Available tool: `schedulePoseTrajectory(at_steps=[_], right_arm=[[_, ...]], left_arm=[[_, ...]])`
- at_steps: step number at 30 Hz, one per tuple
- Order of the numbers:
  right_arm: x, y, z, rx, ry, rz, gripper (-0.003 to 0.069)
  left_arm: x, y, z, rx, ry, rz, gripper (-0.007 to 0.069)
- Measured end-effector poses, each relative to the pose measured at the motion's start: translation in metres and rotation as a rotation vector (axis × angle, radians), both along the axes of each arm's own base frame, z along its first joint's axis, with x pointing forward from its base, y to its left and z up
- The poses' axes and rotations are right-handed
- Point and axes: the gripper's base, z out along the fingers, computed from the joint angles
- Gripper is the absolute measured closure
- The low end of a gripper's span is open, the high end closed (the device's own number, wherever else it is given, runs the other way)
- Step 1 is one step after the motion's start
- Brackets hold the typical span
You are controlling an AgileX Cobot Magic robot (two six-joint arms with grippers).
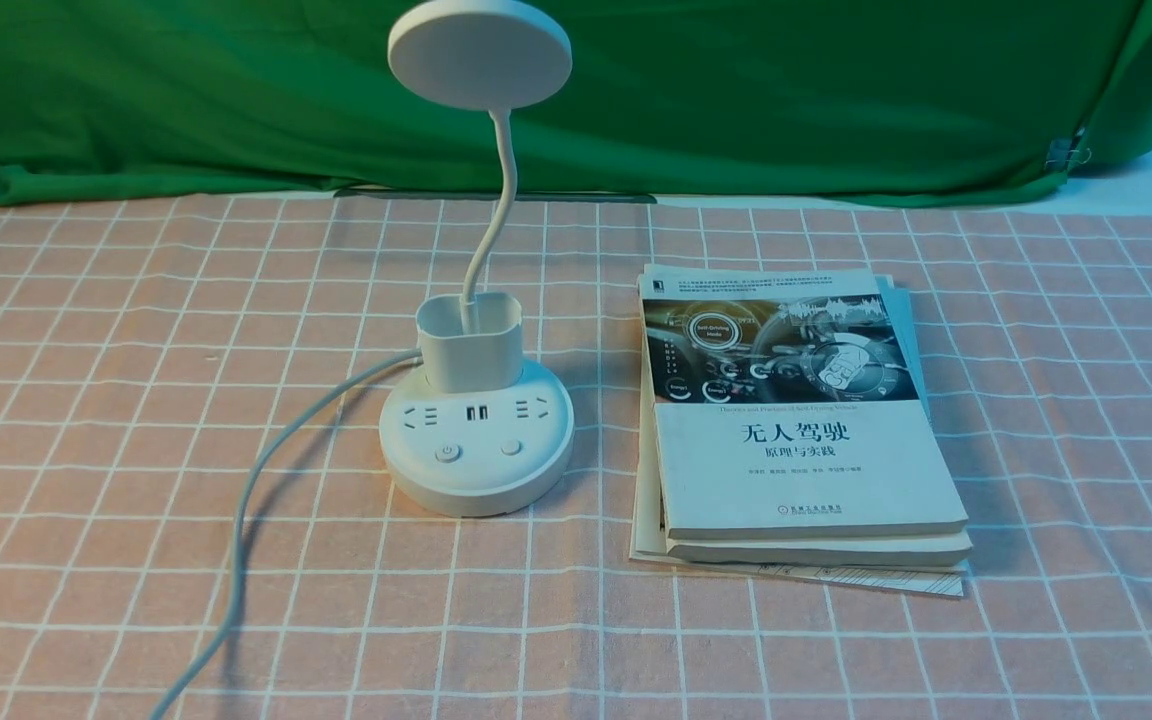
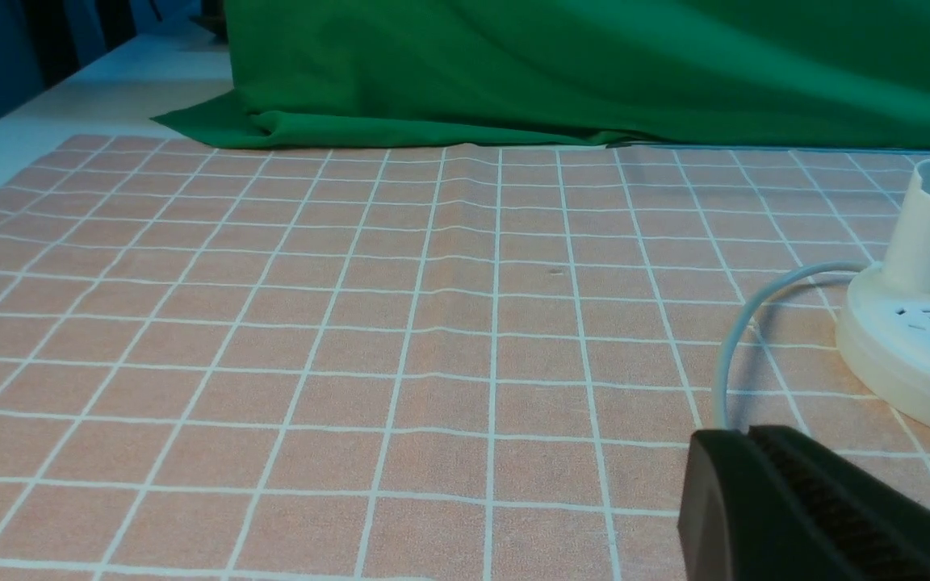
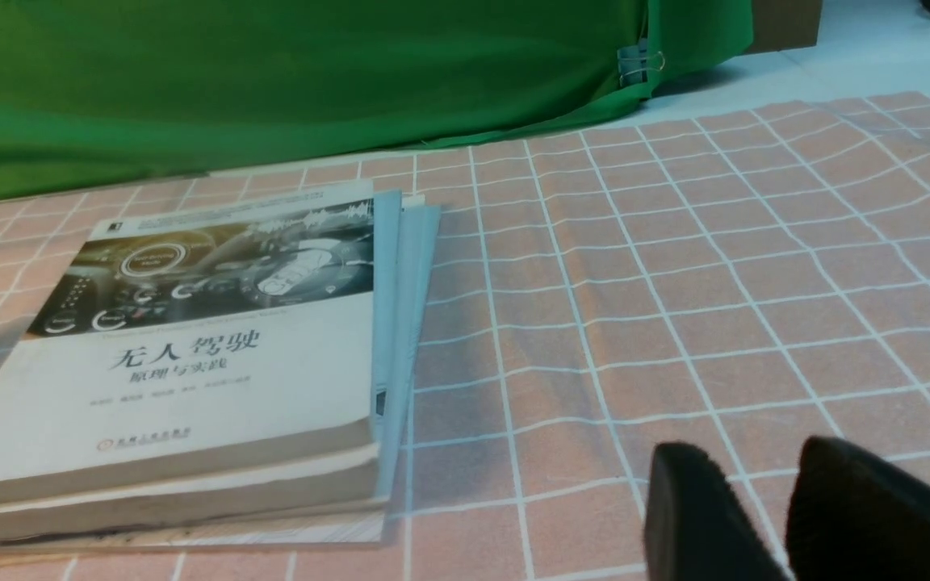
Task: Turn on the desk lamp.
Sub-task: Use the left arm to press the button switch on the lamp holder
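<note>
The white desk lamp stands left of centre on the pink checked cloth. Its round disc head shows no light, and its thin neck rises out of a small cup. Two round buttons sit on the front of the base, below the sockets. In the left wrist view the lamp's base lies just beyond my left gripper, which is shut on nothing and well above the table. My right gripper is open and empty above bare cloth. Neither gripper shows in the front view.
A stack of books lies right of the lamp; the same stack of books is off to one side of my right gripper. The white cable trails from the base toward the near left edge. A green backdrop closes the far side.
</note>
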Motion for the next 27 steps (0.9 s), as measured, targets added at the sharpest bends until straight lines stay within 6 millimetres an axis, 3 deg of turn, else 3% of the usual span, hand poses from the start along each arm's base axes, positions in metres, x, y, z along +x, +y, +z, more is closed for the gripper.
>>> schedulePoseTrajectory(at_steps=[24, 27], right_arm=[[0.0000, 0.0000, 0.0000, 0.000, 0.000, 0.000, 0.0418], [0.0000, 0.0000, 0.0000, 0.000, 0.000, 0.000, 0.0418]], left_arm=[[0.0001, 0.0007, 0.0006, 0.034, -0.006, 0.003, 0.0603], [0.0006, 0.0005, 0.0059, -0.030, -0.066, 0.008, 0.0603]])
